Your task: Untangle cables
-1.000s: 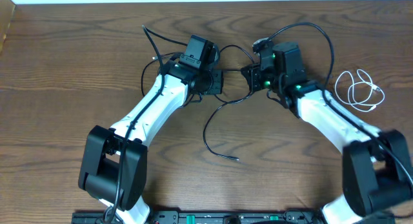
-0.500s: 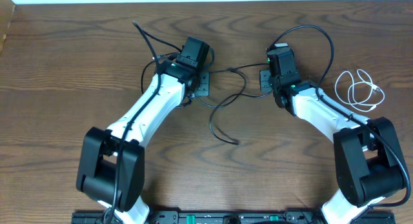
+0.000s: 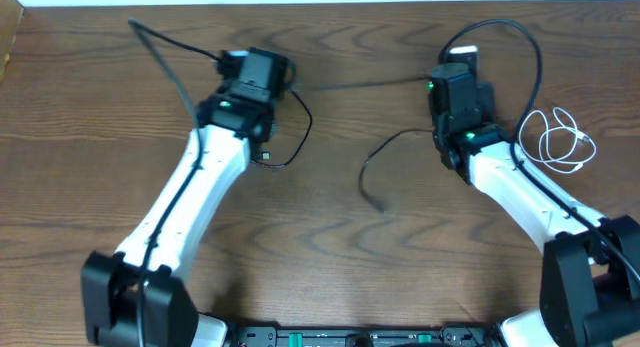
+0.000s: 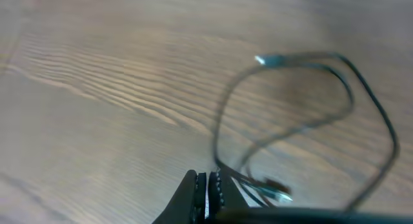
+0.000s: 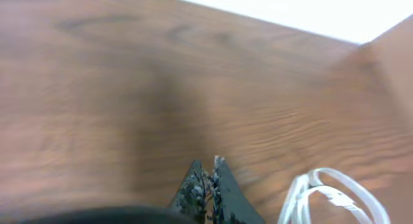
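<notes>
The long black cable [image 3: 350, 84] runs taut between my two grippers. One slack part loops below the left gripper [image 3: 262, 82]; the other end trails down to the table [image 3: 372, 182]. In the left wrist view the left gripper [image 4: 208, 185] is shut, with the black cable [image 4: 303, 62] looping out beside the jaws and its plug ends showing. My right gripper [image 3: 458, 77] is shut in its wrist view [image 5: 208, 180]; the cable is hidden there. The white cable [image 3: 560, 137] lies coiled at the right, apart from the black one, and also shows in the right wrist view [image 5: 326, 192].
Thick black arm cables arch from the left wrist [image 3: 165, 52] and over the right wrist [image 3: 515, 37]. The table's far edge [image 3: 320, 1] runs along the top, close behind both grippers.
Both grippers have moved apart, the left one far to the left and the right one to the right. The black cable has been drawn out from a tangle into a taut line between them.
</notes>
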You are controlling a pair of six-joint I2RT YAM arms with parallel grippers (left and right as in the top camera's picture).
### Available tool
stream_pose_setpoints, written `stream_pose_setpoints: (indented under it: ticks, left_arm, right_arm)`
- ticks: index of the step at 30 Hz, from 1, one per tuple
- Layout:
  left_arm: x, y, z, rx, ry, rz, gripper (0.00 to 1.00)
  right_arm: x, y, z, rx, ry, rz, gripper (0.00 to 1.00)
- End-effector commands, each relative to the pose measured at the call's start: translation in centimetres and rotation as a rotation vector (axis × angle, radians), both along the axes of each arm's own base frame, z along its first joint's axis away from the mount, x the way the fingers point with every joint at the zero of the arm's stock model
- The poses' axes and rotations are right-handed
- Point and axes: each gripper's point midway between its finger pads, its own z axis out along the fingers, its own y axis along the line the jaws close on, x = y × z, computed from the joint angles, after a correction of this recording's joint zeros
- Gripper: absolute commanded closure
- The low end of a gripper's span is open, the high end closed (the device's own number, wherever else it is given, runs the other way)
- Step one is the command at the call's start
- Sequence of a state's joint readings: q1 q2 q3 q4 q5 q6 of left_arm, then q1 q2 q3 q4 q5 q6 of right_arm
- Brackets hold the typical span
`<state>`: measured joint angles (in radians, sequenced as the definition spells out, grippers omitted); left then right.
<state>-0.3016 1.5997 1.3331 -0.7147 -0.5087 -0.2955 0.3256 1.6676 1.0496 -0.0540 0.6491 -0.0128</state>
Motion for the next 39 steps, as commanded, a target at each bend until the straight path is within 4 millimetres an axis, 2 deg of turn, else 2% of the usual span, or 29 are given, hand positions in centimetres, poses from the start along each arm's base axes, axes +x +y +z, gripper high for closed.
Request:
stream_pose_setpoints:
  ticks: [1, 5, 10, 14, 18, 22, 25, 28, 31, 34, 39]
  left_arm:
    - [-0.8, 3.6, 4.3, 0.069, -0.124, 0.123, 0.93]
    - [-1.2, 2.5, 5.4, -0.019, -0.154, 0.079, 0.93]
    - [-0.9, -1.3, 5.1, -0.223, -0.138, -0.054, 0.93]
    - [-0.8, -5.4, 4.3, -0.41, -0.09, -0.188, 0.92]
    - [-0.8, -7.8, 3.2, -0.511, -0.039, -0.258, 0.93]
    - [-0.9, -9.2, 1.6, -0.554, 0.022, -0.289, 0.93]
    - [-0.7, -9.4, 0.5, -0.544, 0.054, -0.303, 0.93]
    - [-0.8, -9.5, 0.6, -0.526, 0.055, -0.334, 0.93]
    - [-0.9, -9.4, 0.5, -0.523, 0.06, -0.338, 0.93]
    - [-1.3, -9.8, 0.4, -0.546, 0.082, -0.349, 0.93]
    - [-1.9, -11.4, 0.5, -0.624, 0.105, -0.406, 0.93]
  right_arm:
    - [-1.0, -4.5, 4.1, -0.185, -0.075, -0.175, 0.99]
    - [-0.6, -4.0, 5.3, -0.153, -0.116, -0.149, 0.99]
    - [0.1, -2.1, 4.7, -0.041, -0.123, -0.06, 0.99]
    - [0.7, 1.0, 3.3, 0.108, -0.093, 0.078, 0.99]
    - [0.6, 4.5, 1.9, 0.289, -0.037, 0.22, 0.99]
    - [-0.4, 7.2, 0.6, 0.416, 0.043, 0.331, 0.99]
    - [-0.8, 6.7, -0.1, 0.461, 0.068, 0.286, 0.99]
    - [-0.9, 5.4, -0.6, 0.485, 0.086, 0.244, 0.99]
    - [-1.1, 5.5, -0.9, 0.556, 0.12, 0.289, 0.99]
    - [-1.4, 6.6, -0.4, 0.68, 0.144, 0.397, 0.99]
    - [-2.9, 9.2, 1.9, 0.911, 0.177, 0.644, 0.99]
